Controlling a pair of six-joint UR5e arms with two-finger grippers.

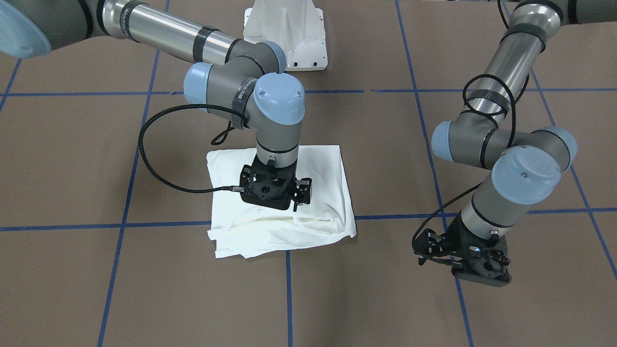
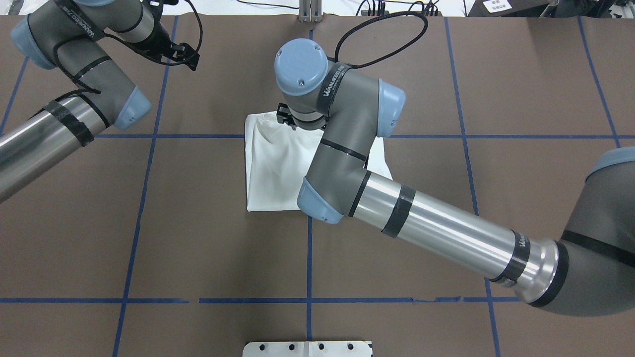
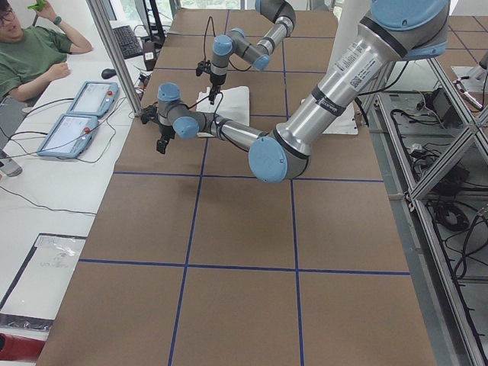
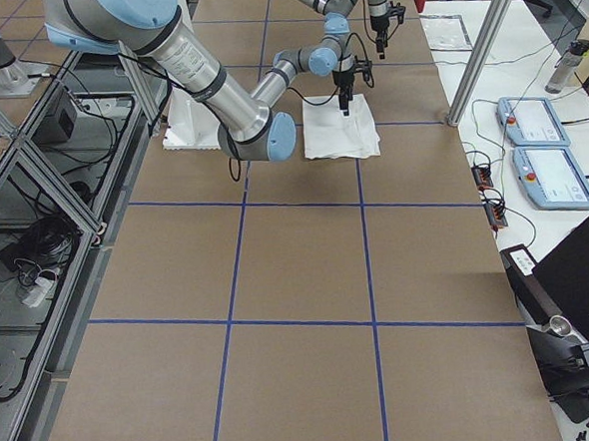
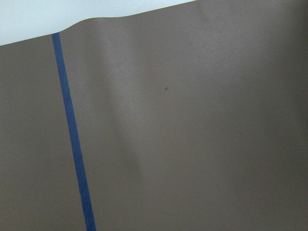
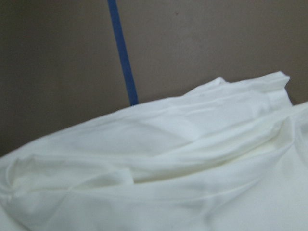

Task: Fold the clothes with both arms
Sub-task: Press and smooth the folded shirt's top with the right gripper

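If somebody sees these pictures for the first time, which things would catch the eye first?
The white T-shirt, folded into a rough square, stands out near the middle of the brown table with its blue tape grid. The right gripper points down directly over the shirt. The left gripper hangs off to the side over bare table, well apart from the cloth.
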